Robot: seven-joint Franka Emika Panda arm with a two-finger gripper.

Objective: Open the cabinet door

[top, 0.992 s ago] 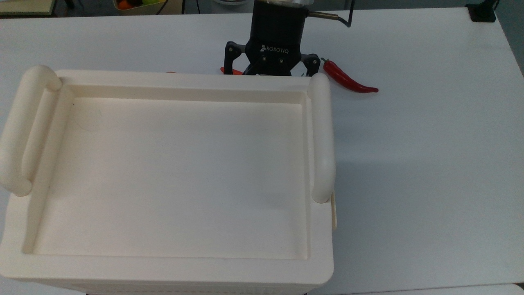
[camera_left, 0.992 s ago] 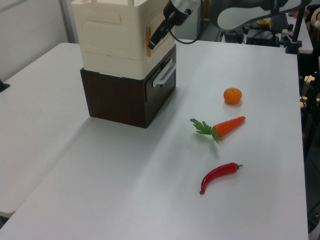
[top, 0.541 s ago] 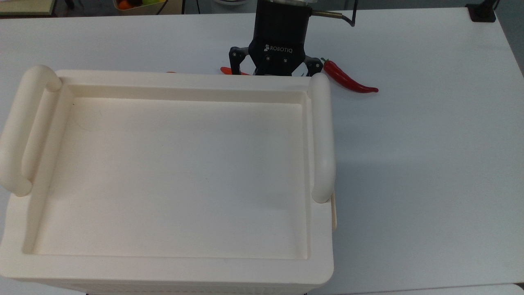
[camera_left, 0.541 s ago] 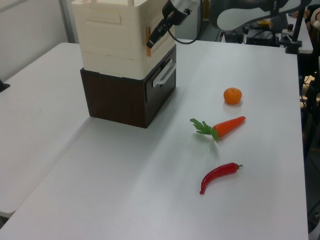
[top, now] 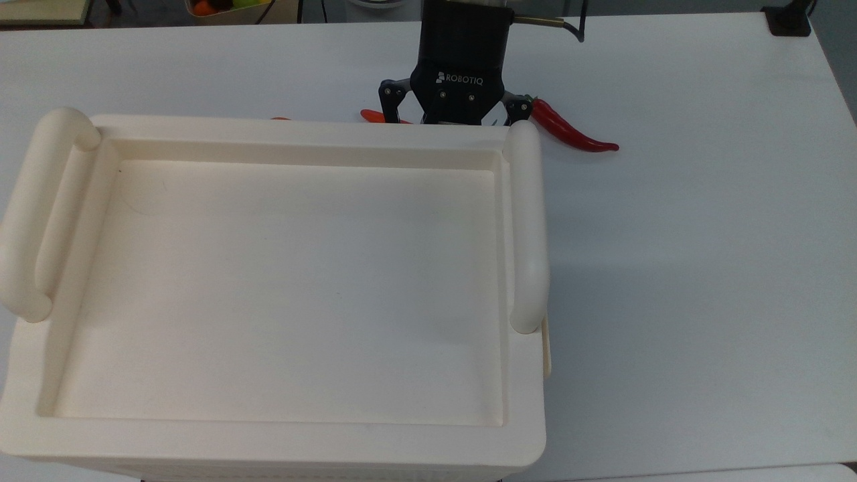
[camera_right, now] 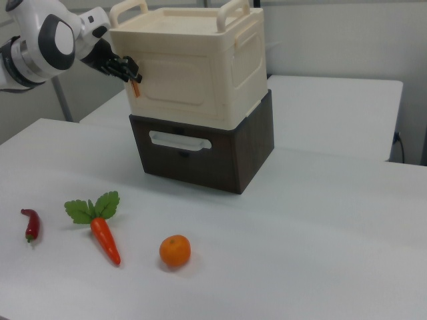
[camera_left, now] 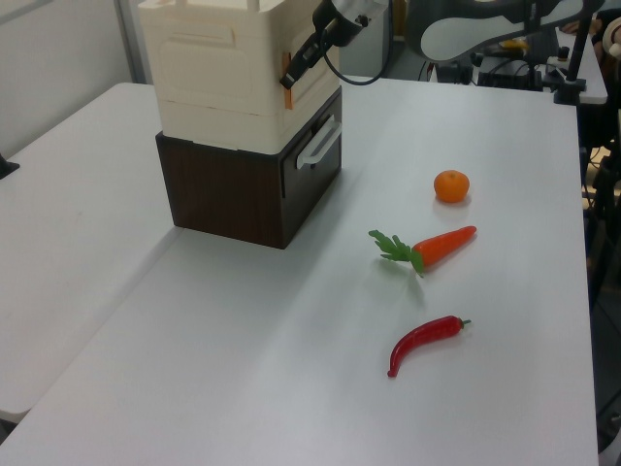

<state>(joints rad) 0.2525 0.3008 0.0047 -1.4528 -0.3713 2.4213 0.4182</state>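
**Top view and side views: gripper at the shut door's edge**

The white table (top: pixel 703 234) carries everything; the cream cabinet (camera_right: pixel 240 60) stands on a dark brown drawer unit (camera_right: pixel 250 153), its recessed tray top (top: pixel 301 134) taking up much of the top view; the cabinet door (camera_right: pixel 175 81) is the cream front panel above the drawer's white handle (camera_right: pixel 180 141), and it sits flush with the cabinet, not yet swung out; the white arm (camera_right: pixel 40 40) reaches in from the right view's left; the gripper (camera_right: pixel 128 71) is about midway down the door's edge on the right view's left, just beside a small orange tab (camera_right: pixel 135 87) on that edge; whether it is closed on the tab cannot be told.

Against the frame a second earlier, the gripper's black body in the top view has shifted slightly toward the top view's right, and its side linkages are drawn closer together; in the left view it has crept a little higher along the cabinet's corner; the door itself has not moved.

On the table well apart from the cabinet lie a carrot (camera_right: pixel 105 240), an orange (camera_right: pixel 175 251) and a red chilli (camera_right: pixel 31 225), all unmoved.
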